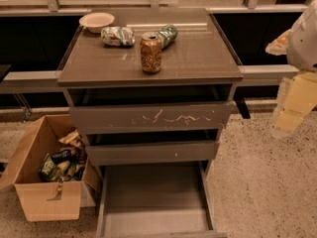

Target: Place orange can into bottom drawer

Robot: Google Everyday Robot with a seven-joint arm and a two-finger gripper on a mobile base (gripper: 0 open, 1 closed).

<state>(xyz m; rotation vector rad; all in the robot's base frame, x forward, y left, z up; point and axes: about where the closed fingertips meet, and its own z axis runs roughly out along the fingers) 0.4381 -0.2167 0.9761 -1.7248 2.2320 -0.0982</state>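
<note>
One orange can (151, 52) stands upright on the cabinet top (203, 58), toward its near edge; bottom drawer (153, 217) sits pulled open, evidently to receive it; gripper (293, 105) hangs well right, open and empty.

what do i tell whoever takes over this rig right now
Gripper: off to the right of the cabinet, well clear of the can.
Orange can: upright on the cabinet top, near its front edge.
Bottom drawer: pulled open, can not in it.
Done: drawer is open.
Left: reach over, grasp the can, set it in the drawer.
</note>
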